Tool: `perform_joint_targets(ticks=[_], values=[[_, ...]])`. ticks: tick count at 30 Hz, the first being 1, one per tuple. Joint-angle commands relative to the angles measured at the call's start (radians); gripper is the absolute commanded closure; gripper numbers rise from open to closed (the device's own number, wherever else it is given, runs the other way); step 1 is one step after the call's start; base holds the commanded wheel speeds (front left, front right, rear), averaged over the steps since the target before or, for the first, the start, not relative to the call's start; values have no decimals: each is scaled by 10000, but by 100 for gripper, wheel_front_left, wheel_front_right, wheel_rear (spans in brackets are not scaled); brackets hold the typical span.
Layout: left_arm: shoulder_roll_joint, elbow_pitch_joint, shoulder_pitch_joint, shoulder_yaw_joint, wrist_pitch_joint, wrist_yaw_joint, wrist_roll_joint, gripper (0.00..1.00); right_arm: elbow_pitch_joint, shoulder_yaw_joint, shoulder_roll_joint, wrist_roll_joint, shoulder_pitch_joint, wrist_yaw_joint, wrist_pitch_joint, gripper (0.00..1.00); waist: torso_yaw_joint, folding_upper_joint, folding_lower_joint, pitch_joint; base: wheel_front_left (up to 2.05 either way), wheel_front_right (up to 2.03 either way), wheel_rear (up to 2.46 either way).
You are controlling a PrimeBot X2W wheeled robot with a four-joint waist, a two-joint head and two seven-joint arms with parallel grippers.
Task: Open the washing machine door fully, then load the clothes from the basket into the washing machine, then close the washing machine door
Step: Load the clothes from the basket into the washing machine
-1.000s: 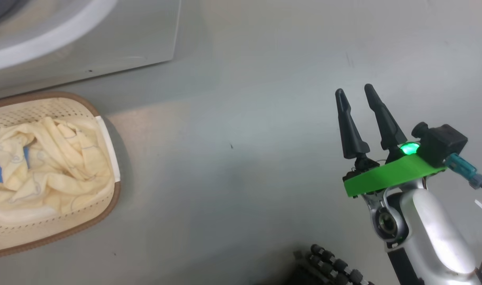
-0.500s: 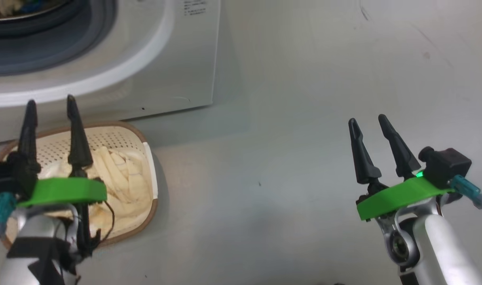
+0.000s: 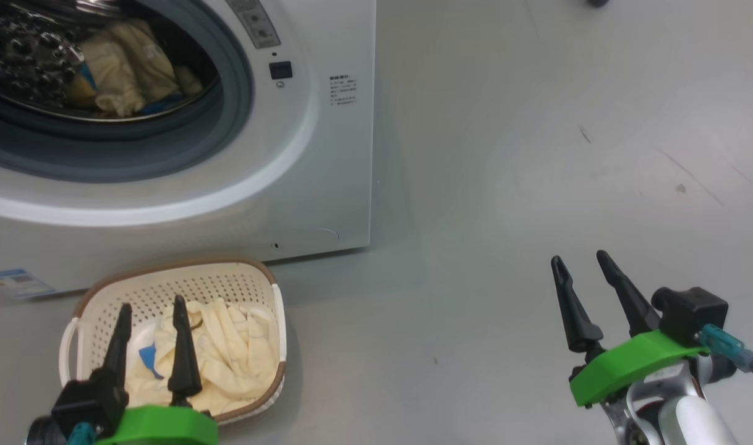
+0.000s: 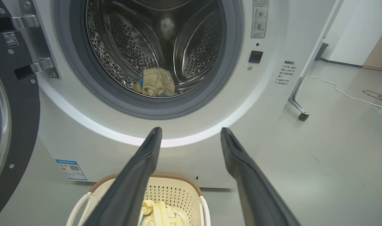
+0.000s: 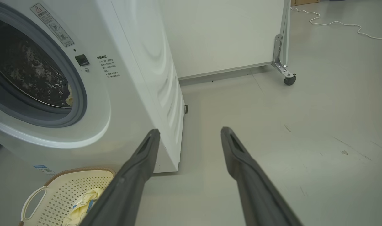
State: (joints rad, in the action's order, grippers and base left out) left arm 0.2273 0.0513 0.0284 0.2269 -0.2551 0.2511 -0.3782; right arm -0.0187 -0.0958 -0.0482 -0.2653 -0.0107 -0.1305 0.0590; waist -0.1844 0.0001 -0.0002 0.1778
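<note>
Left gripper (image 3: 152,303), jaws apart and empty, above the basket (image 3: 172,266) on the floor (image 3: 475,247). Right gripper (image 3: 578,256), jaws likewise apart, well to its right. Clothes (image 3: 228,346) lie in the basket. Beyond, the washing machine (image 3: 327,173), a garment (image 4: 156,83) in its drum (image 4: 131,37). The washing machine door (image 4: 18,125) stands open.

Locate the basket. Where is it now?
The basket sits on the floor at the lower left of the head view, just in front of the washing machine, below its drum opening, with the left gripper open above it.
</note>
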Motion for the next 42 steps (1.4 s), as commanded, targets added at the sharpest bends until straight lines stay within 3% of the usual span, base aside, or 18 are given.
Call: perform_joint_targets(ticks=[1, 16, 42], values=[[64, -247, 113, -320, -65, 1395, 79, 0, 388, -165, -136, 102, -124, -2, -27, 0, 211, -1, 2, -415, 0, 0, 0], [-8, -829, -1266, 100, 4, 1551, 368, 0, 997, -210, -100, 317, 663, -2, -659, 0, 558, -1, 2, -1546, 0, 0, 0], [198, -1338, -1261, 40, 395, 1842, 296, 0, 1169, -268, -40, 301, 761, -2, -671, 0, 354, -1, 2, -1373, 0, 0, 0]])
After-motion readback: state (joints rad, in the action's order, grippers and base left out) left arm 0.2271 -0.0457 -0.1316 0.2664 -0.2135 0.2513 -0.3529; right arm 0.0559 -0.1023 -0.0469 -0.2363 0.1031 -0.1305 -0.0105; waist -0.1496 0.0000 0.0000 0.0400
